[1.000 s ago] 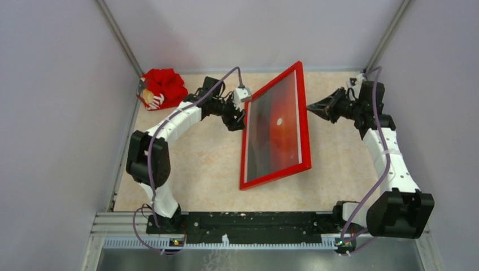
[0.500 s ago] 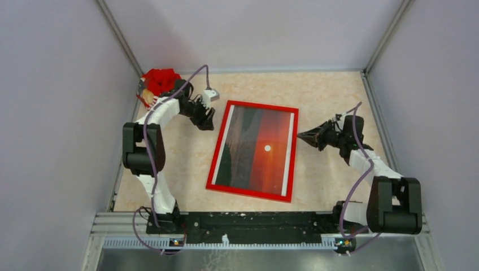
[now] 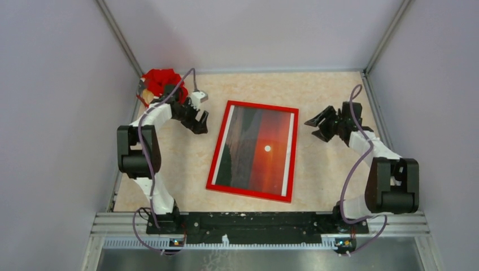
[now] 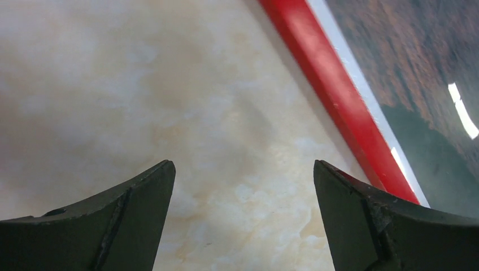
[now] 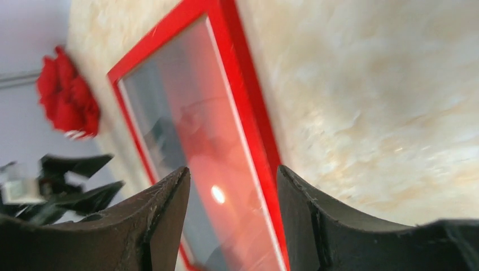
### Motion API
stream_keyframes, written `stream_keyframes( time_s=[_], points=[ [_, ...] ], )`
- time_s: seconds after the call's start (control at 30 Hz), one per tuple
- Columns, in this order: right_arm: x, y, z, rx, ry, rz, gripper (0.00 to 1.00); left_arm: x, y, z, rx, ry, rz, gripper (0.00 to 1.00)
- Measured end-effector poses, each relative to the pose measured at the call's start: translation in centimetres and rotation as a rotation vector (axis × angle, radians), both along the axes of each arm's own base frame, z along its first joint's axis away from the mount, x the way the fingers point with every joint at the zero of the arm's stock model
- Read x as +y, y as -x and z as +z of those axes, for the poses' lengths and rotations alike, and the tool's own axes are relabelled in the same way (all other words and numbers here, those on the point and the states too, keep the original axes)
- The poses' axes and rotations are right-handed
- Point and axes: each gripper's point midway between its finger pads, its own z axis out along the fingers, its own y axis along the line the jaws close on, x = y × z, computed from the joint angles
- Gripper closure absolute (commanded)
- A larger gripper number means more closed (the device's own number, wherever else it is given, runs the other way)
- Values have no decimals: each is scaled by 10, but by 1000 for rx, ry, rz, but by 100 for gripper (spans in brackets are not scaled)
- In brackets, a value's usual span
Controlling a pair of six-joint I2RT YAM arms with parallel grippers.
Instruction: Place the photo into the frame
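The frame (image 3: 217, 151), thin and bright red, lies flat and face up in the middle of the table. The photo (image 3: 257, 149) sits inside it, a red-orange sunset with a small white sun and a white border. My left gripper (image 3: 200, 123) stands open just left of the frame's far left corner, touching nothing. In the left wrist view its jaws (image 4: 243, 166) span bare tabletop, with the frame's red edge (image 4: 333, 96) off to the right. My right gripper (image 3: 314, 129) is open to the right of the frame and apart from it. Through its jaws (image 5: 232, 169) I see the frame (image 5: 248, 113) and photo (image 5: 186, 118).
A crumpled red bundle (image 3: 161, 82) sits in the back left corner, behind the left arm, and also shows in the right wrist view as a red bundle (image 5: 68, 96). Grey walls close in the table on three sides. A metal rail (image 3: 254, 223) runs along the near edge.
A second ago the frame stood tilted up between both grippers; it now lies flat, face up. The left arm has drawn back outward; the right has come down. The right gripper has gone from shut to open.
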Motion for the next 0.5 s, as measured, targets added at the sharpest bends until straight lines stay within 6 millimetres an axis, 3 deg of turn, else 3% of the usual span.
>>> stream_keyframes(
  time_s=[0.07, 0.13, 0.17, 0.2, 0.27, 0.37, 0.5],
  points=[
    [-17, -12, 1, -25, 108, -43, 41, 15, -12, 1, -21, 30, 93, 1],
    [-40, -23, 4, -65, 244, -109, 27, 34, -24, 7, -57, 69, 195, 1],
    [-50, -26, 5, -81, 293, -139, 5, 44, -29, 13, -82, 91, 244, 1],
    [-64, -29, 9, -128, 369, -185, 2, 51, -33, 18, -100, 107, 276, 1],
    [-86, -30, 16, -210, 470, -275, 1, 67, -40, 29, -148, 132, 342, 1],
    [-117, -21, 21, -359, 609, -414, 1, 70, -43, 31, -188, 148, 407, 1],
    [-133, -4, -3, -455, 743, -434, 1, 68, -35, 7, -202, 167, 476, 1]
  ],
)
